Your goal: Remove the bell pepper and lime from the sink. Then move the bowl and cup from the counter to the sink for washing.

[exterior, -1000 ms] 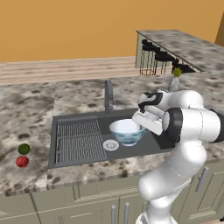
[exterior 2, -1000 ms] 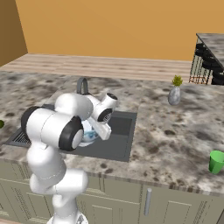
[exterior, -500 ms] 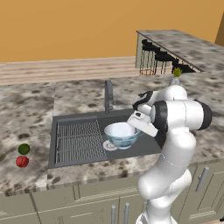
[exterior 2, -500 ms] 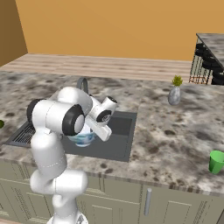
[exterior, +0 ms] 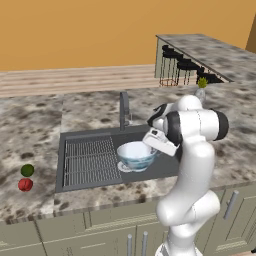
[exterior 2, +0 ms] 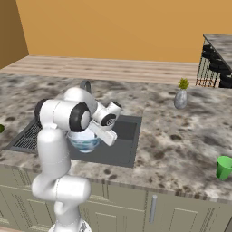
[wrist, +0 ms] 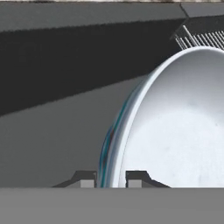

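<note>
My gripper (wrist: pixel 110 178) pinches the rim of the one bowl (wrist: pixel 175 127), a finger on each side of its wall, at mid-frame in the left base view, inside the sink (exterior: pixel 165 167). At lower left there, one lime (exterior: pixel 27 170) and one bell pepper (exterior: pixel 25 185) sit on the counter (exterior: pixel 30 135). One cup (exterior 2: pixel 223 167) stands at right in the right base view.

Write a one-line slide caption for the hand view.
Pincer shut on the bowl rim, over the sink.
</note>
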You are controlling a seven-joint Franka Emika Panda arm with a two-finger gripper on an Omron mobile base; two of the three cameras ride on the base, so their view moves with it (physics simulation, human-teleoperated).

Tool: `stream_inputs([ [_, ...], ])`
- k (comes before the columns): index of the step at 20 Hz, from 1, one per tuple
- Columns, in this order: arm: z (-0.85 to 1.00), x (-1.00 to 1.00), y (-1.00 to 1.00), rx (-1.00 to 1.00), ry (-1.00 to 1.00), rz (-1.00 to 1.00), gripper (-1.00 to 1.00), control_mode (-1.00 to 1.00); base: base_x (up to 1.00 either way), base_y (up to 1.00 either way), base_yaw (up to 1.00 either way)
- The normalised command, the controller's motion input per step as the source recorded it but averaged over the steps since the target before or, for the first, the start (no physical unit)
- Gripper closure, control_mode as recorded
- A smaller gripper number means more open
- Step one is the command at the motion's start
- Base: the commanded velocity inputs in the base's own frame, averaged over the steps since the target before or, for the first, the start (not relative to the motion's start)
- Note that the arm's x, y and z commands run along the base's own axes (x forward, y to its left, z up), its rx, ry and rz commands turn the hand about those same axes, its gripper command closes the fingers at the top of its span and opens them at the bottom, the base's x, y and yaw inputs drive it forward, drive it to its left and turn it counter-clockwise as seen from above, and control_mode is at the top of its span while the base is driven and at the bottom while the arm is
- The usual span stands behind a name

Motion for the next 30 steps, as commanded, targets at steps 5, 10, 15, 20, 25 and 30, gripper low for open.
stream_inputs([
  [5,-0.19,0.28,0.0,0.02,0.0,0.02,1.0,-1.0,0.0,0.0,0.0],
  [10,-0.2,0.28,0.0,0.03,0.0,0.0,1.0,-1.0,0.0,0.0,0.0],
  [15,-0.23,0.26,0.0,0.01,0.0,0.0,1.0,-1.0,0.0,0.0,0.0],
  [20,-0.25,0.23,0.05,0.0,-0.03,0.0,1.0,-1.0,0.0,0.0,0.0],
  [25,-0.23,0.25,0.1,0.0,-0.06,0.0,1.0,-1.0,0.0,0.0,0.0],
  [30,-0.26,0.23,0.12,0.0,-0.02,0.0,1.0,-1.0,0.0,0.0,0.0],
])
